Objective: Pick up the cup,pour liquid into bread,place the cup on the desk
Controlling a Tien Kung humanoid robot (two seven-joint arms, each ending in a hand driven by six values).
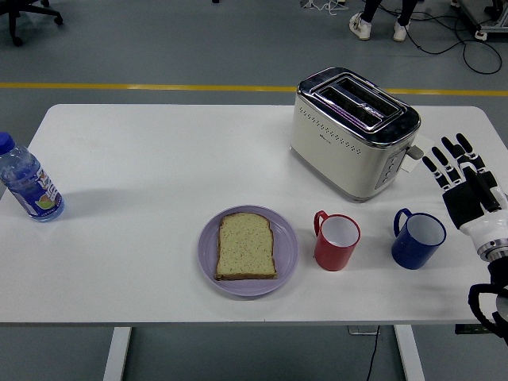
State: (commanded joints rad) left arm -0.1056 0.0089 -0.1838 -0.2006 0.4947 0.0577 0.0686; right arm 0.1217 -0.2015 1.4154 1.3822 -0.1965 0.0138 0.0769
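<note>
the right hand (464, 186) hovers with fingers spread, holding nothing. the blue cup (418, 239) stands at its 8 o'clock, seemingly just clear of it.

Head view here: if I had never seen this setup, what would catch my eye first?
Probably the shiny cream toaster standing at the table's back, right of centre, and the slice of bread lying on a purple plate near the front edge. Right of the plate stand a red cup and a blue cup, side by side. At the right edge, the black robot hand hangs with fingers spread, beside the blue cup and not touching it.
</note>
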